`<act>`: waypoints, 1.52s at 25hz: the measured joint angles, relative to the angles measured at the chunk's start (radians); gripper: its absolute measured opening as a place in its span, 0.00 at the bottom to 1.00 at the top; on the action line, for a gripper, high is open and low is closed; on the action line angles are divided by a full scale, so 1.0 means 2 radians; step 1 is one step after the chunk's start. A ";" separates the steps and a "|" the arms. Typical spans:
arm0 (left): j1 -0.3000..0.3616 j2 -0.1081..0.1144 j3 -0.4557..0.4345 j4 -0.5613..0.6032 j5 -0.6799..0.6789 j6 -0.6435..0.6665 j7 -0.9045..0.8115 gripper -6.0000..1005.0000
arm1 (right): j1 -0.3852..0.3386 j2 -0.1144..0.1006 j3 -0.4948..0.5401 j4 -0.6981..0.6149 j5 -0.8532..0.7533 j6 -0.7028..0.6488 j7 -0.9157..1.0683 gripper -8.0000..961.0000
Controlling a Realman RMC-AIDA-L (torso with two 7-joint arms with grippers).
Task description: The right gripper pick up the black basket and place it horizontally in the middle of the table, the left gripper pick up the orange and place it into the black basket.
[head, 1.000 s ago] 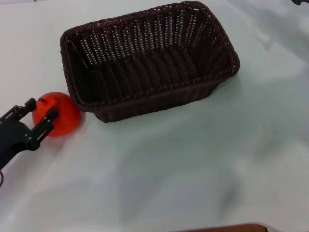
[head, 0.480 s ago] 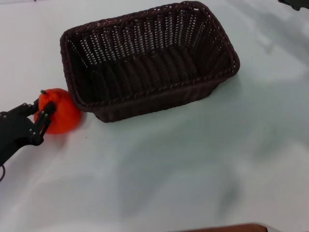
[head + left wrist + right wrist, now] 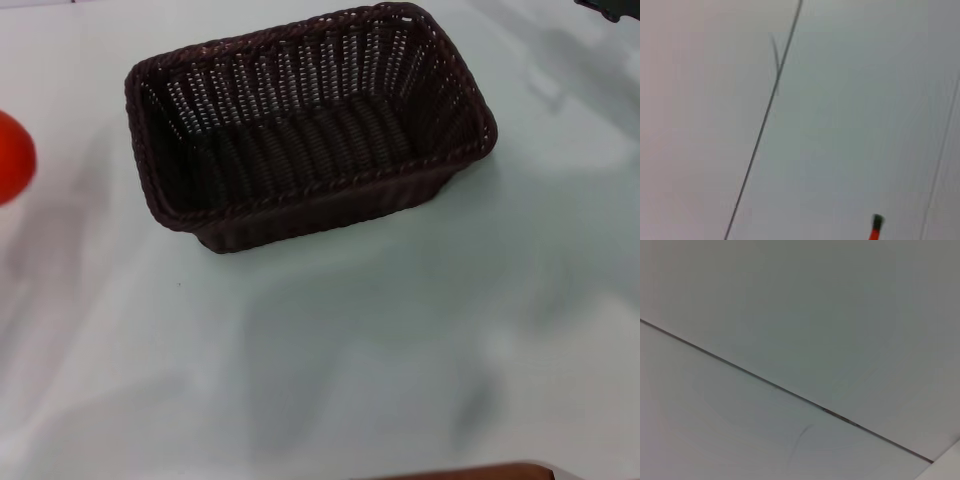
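The black basket point(image 3: 305, 130) stands upright and empty on the white table point(image 3: 400, 330), its long side running left to right. The orange point(image 3: 12, 157) is off the table at the far left edge of the head view, half cut off by the frame. A sliver of it with its dark stem shows in the left wrist view point(image 3: 875, 231). My left gripper holds it, but its fingers lie outside the frame. Only a black fragment of my right gripper point(image 3: 610, 8) shows at the top right corner, far from the basket.
The spot left of the basket where the orange lay is bare table. A brown edge point(image 3: 480, 472) shows at the bottom of the head view. Both wrist views show pale surfaces crossed by thin dark seams.
My left gripper closed its fingers on the orange beside the basket, then lifted it up and to the left, out of most of the frame. The basket has not moved.
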 joint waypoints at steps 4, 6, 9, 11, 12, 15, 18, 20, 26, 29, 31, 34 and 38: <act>-0.031 -0.001 0.000 0.004 -0.011 -0.047 -0.022 0.12 | 0.001 0.002 0.000 0.006 0.006 -0.003 -0.009 0.94; -0.050 -0.001 0.011 0.010 -0.011 -0.052 -0.033 0.10 | 0.004 0.002 0.000 0.013 0.015 -0.003 -0.020 0.94; -0.092 -0.001 0.045 0.024 -0.009 -0.041 -0.053 0.09 | 0.006 0.003 -0.002 0.021 0.026 -0.003 -0.032 0.94; -0.117 -0.001 0.074 0.032 -0.009 -0.025 -0.060 0.09 | 0.009 0.005 -0.003 0.022 0.029 -0.003 -0.035 0.94; -0.127 -0.002 0.088 0.036 -0.009 -0.018 -0.063 0.10 | 0.009 0.006 -0.003 0.022 0.029 -0.003 -0.036 0.94; -0.151 -0.002 0.126 0.046 -0.010 0.015 -0.080 0.13 | 0.010 0.008 -0.004 0.025 0.029 -0.002 -0.039 0.94; -0.158 -0.003 0.136 0.051 -0.011 0.039 -0.089 0.20 | 0.010 0.012 -0.003 0.026 0.029 -0.001 -0.040 0.94; -0.156 -0.004 0.137 0.051 -0.011 0.040 -0.088 0.24 | 0.009 0.013 -0.002 0.026 0.029 0.000 -0.043 0.94; -0.139 -0.004 0.132 0.052 -0.033 0.028 -0.088 0.41 | 0.010 0.017 0.000 0.032 0.051 0.000 -0.068 0.94; -0.120 -0.005 0.131 0.053 -0.070 0.005 -0.084 0.53 | 0.010 0.023 0.000 0.034 0.086 0.005 -0.108 0.94; -0.099 -0.006 0.131 0.058 -0.118 -0.019 -0.060 0.68 | 0.008 0.027 0.001 0.034 0.113 0.010 -0.146 0.94; -0.074 -0.006 0.131 0.078 -0.178 -0.053 -0.009 0.85 | 0.003 0.031 0.001 0.040 0.167 0.014 -0.237 0.94; -0.044 -0.006 0.130 0.085 -0.244 -0.070 0.028 0.93 | -0.003 0.032 0.001 0.064 0.230 0.017 -0.390 0.94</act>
